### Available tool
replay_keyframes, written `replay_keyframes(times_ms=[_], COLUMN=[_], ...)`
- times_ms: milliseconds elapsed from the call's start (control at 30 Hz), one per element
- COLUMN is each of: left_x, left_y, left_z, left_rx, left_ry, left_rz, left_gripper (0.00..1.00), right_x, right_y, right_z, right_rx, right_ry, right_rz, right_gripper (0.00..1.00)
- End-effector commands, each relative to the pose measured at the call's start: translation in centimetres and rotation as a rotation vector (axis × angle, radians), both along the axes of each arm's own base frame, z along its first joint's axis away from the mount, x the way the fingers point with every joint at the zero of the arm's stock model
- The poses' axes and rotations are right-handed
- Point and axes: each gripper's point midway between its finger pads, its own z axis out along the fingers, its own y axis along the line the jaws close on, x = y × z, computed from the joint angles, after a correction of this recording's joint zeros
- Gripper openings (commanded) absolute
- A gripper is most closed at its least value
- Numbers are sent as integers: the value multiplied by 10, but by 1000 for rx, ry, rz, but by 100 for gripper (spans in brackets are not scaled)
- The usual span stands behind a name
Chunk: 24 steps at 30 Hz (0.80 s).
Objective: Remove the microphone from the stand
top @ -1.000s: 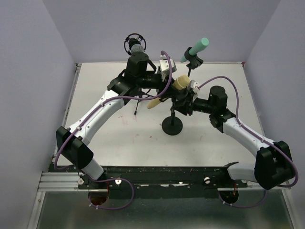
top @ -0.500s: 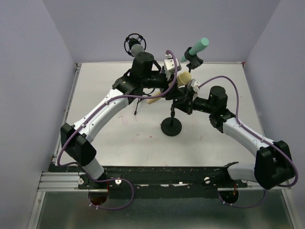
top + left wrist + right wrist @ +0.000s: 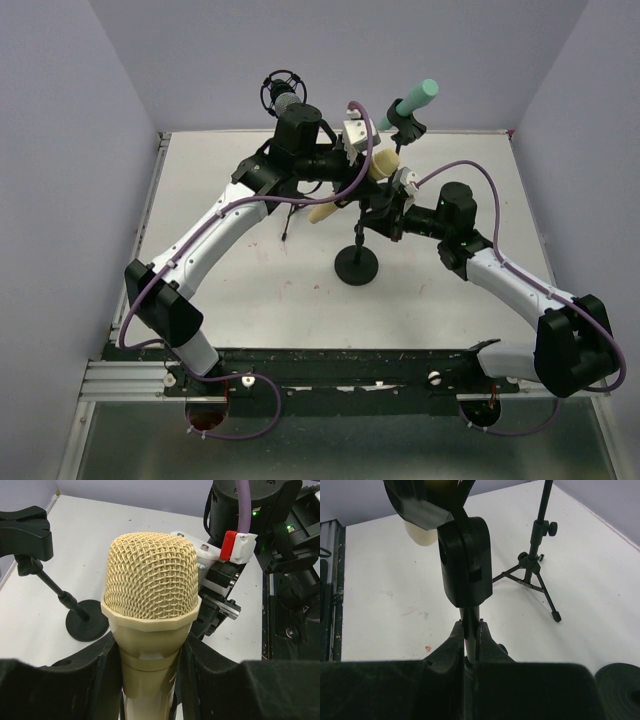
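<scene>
A cream microphone (image 3: 384, 166) with a mesh head (image 3: 150, 580) lies tilted above the table's middle. My left gripper (image 3: 150, 662) is shut on its body just below the head; it shows in the top view (image 3: 348, 192) too. The black stand has a round base (image 3: 357, 267) and a thin pole (image 3: 470, 616). My right gripper (image 3: 471, 630) is shut on that pole just under the stand's black swivel joint (image 3: 466, 560), seen also from above (image 3: 372, 212). The microphone's tail (image 3: 420, 532) sticks out below the black clip at the stand's top.
A grey microphone in a black ring mount (image 3: 283, 93) stands on a tripod (image 3: 535, 575) at the back left. A teal microphone (image 3: 412, 102) sits on another stand at the back right, whose clip (image 3: 25, 530) and round base (image 3: 87, 627) show beside my left gripper.
My left arm has moved a little toward the back right, carrying the microphone's head that way. The stand's base has shifted slightly left. The right gripper stays on the pole.
</scene>
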Motion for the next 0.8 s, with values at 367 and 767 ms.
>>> replay_keyframes(times_ms=[367,767], left_x=[-58,-13], left_y=[76,193], left_z=[221,87], left_rx=[-304,158], left_ry=[-552,-637], left_rz=[89,520], left_gripper=[0,0], right_x=[16,21], right_y=[3,6], right_z=[-24,14], right_rx=[-64,-75], right_ry=[106,120], right_rz=[-27,-16], right_gripper=[1,69])
